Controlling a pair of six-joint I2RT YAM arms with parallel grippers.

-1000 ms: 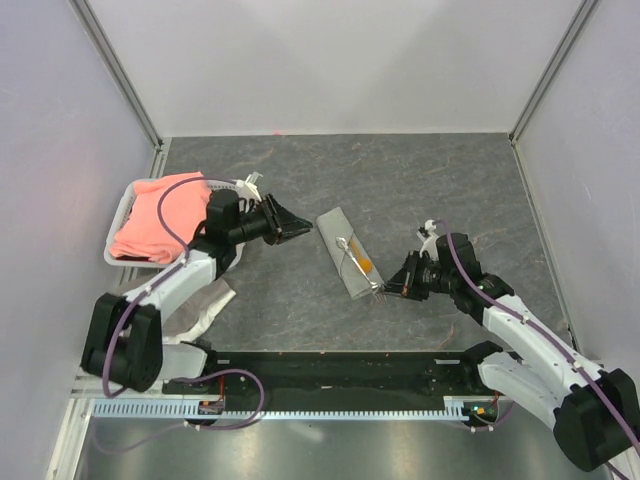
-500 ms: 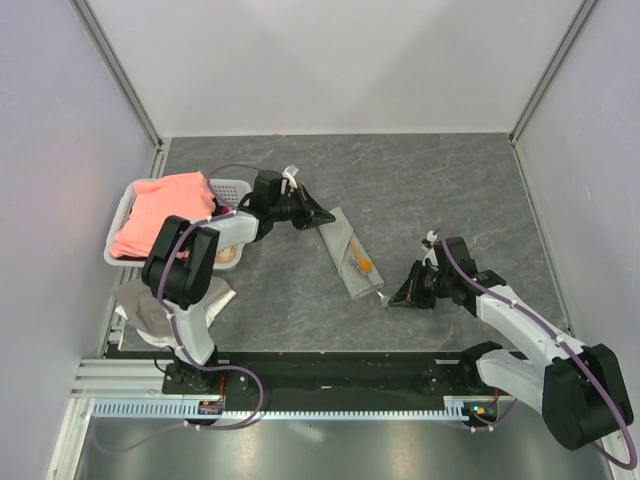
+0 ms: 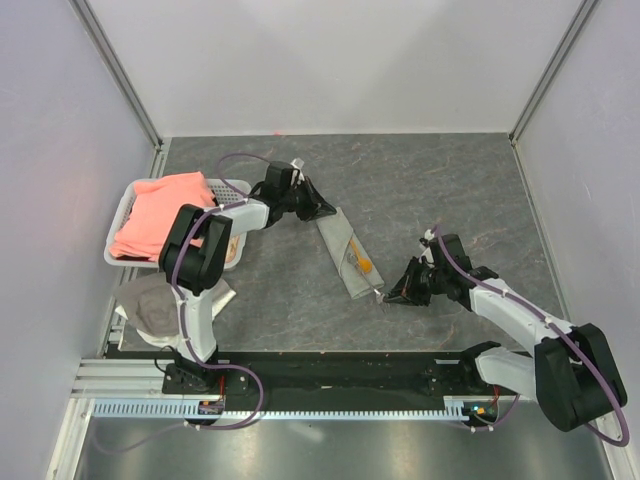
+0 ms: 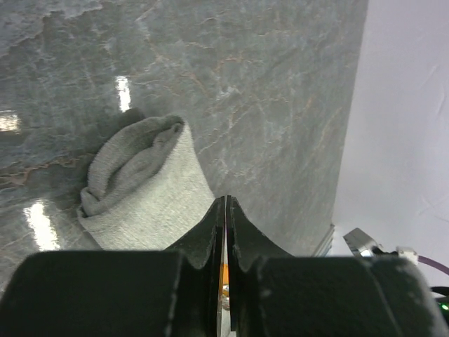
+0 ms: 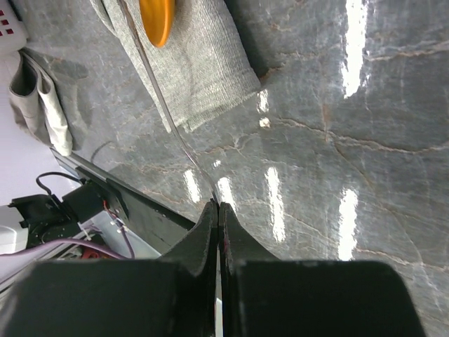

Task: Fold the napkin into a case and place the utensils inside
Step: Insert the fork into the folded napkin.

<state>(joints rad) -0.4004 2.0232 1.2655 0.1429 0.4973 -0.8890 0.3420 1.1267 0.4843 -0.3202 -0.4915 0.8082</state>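
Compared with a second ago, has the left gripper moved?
Yes. The left gripper has swung right and toward the table's far side, away from the white basket, and now sits at the far end of the grey case.

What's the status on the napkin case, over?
Both jaws shut: left on case far end, right on fork handle. Spoon lies on case. Nothing blocking.

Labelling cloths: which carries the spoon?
The folded light grey case mid-table; the pink cloth lies in the basket, the whitish rag at near left.
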